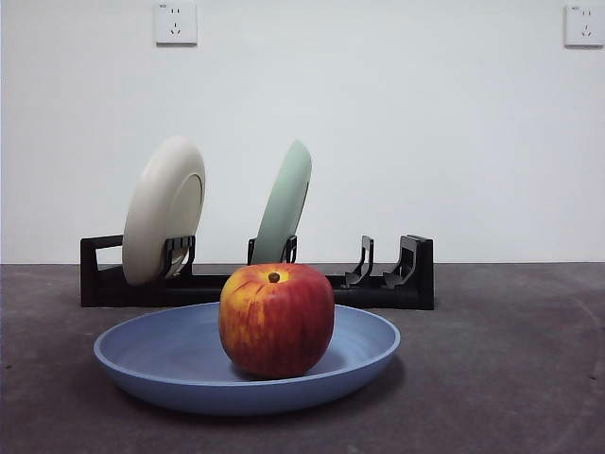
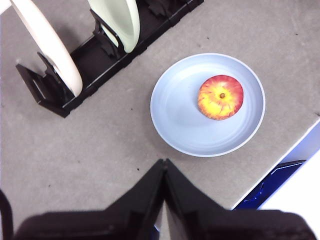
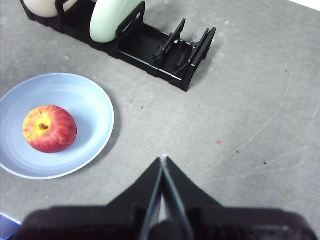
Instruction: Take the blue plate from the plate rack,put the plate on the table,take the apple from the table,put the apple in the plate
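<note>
Risk from here judged low: apple seated upright inside blue plate, off centre, able to roll toward the raised rim only if the tabletop or plate is knocked. Plate flat on tabletop, just in front of plate rack. Rack holding cream plate and pale green plate on edge; remaining slots vacant. Left end effector and right end effector both closed, gripping nothing, well apart from plate. Task apparently complete.
</note>
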